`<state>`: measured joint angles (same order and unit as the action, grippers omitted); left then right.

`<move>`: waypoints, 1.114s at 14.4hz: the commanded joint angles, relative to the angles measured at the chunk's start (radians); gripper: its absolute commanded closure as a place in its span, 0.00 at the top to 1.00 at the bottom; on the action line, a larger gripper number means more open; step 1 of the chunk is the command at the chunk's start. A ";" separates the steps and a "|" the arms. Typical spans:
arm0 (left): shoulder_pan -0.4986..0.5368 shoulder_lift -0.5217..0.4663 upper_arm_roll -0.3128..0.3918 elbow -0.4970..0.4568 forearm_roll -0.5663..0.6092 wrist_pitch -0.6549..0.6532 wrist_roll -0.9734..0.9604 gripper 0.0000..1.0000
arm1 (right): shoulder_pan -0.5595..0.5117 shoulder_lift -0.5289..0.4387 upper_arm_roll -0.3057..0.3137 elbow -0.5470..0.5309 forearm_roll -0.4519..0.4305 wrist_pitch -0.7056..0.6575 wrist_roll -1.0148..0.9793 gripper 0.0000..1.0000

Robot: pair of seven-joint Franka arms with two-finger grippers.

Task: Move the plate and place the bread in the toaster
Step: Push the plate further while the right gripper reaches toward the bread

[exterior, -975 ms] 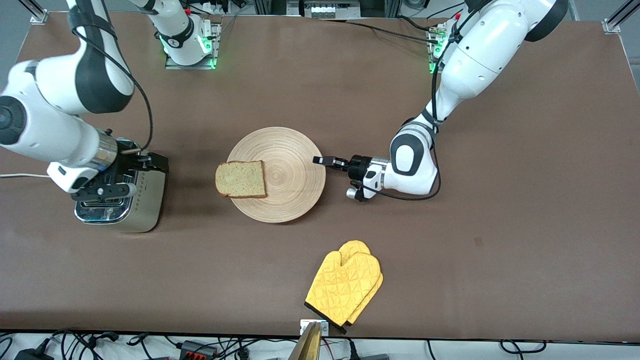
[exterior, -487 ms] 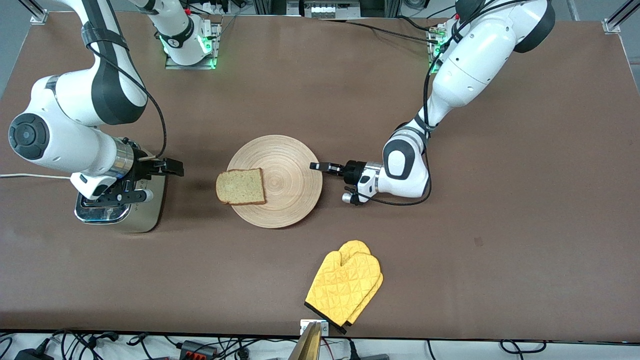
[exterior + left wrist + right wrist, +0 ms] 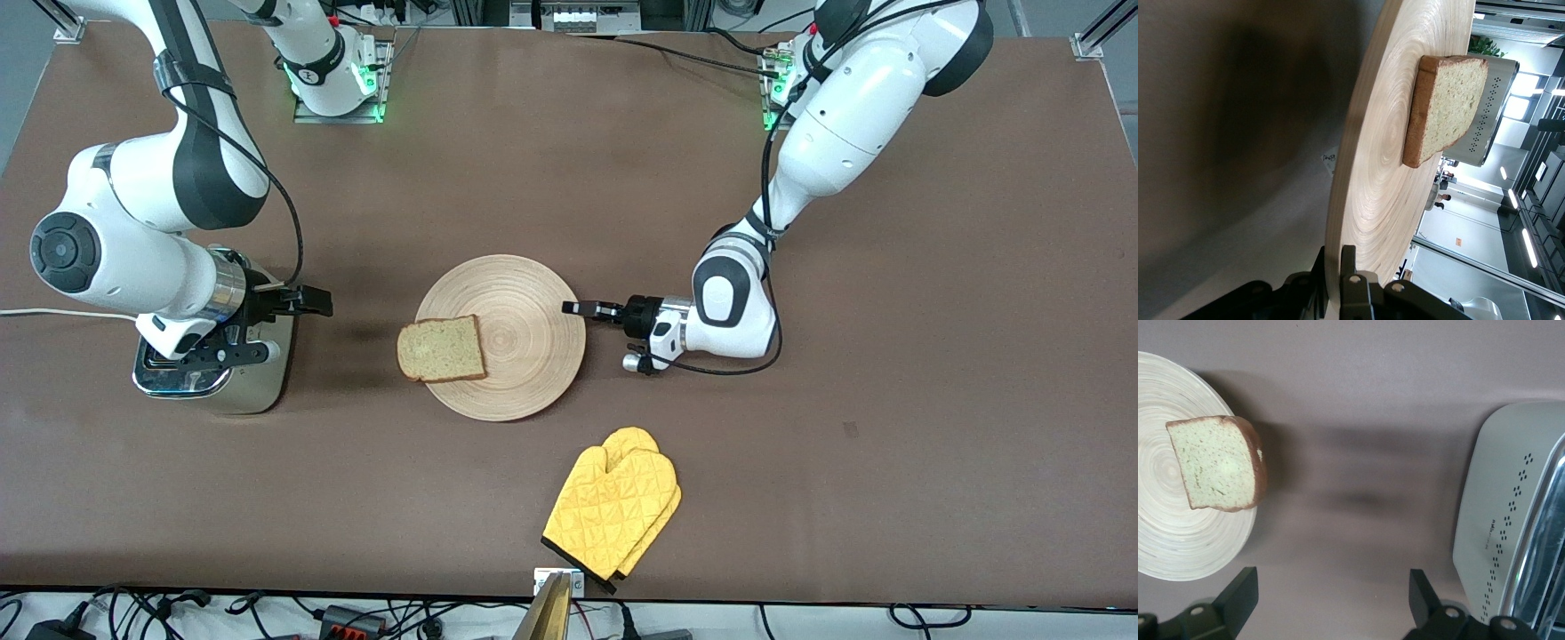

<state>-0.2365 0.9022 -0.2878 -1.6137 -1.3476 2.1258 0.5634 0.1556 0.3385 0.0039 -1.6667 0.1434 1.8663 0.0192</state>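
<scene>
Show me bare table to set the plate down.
Bare brown table runs between the round light-wood plate and the chrome-topped cream toaster, and toward both robot bases. It is tighter between the plate and the yellow quilted oven mitts.

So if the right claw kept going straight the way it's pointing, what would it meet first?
Probably the bread, which overhangs the plate rim on the side facing it. The open right claw points that way from over the toaster, though it may pass above.
</scene>
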 commanded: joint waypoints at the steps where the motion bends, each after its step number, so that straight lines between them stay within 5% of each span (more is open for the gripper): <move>1: 0.023 -0.002 -0.008 -0.023 0.012 -0.040 0.076 0.00 | 0.008 0.014 -0.001 0.001 0.015 0.025 0.010 1.00; 7: 0.042 -0.008 -0.008 -0.066 0.013 -0.138 0.096 0.01 | 0.019 0.057 -0.001 -0.001 0.062 0.066 0.010 1.00; 9: 0.039 -0.006 -0.005 -0.063 0.039 -0.132 0.096 0.14 | 0.033 0.062 -0.001 -0.002 0.064 0.085 0.015 1.00; 16: 0.052 -0.009 0.015 -0.057 0.116 -0.135 0.081 0.26 | 0.041 0.066 -0.001 -0.002 0.065 0.099 0.025 1.00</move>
<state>-0.2009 0.9119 -0.2829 -1.6646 -1.2703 2.0165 0.6374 0.1898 0.4062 0.0042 -1.6669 0.1913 1.9513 0.0341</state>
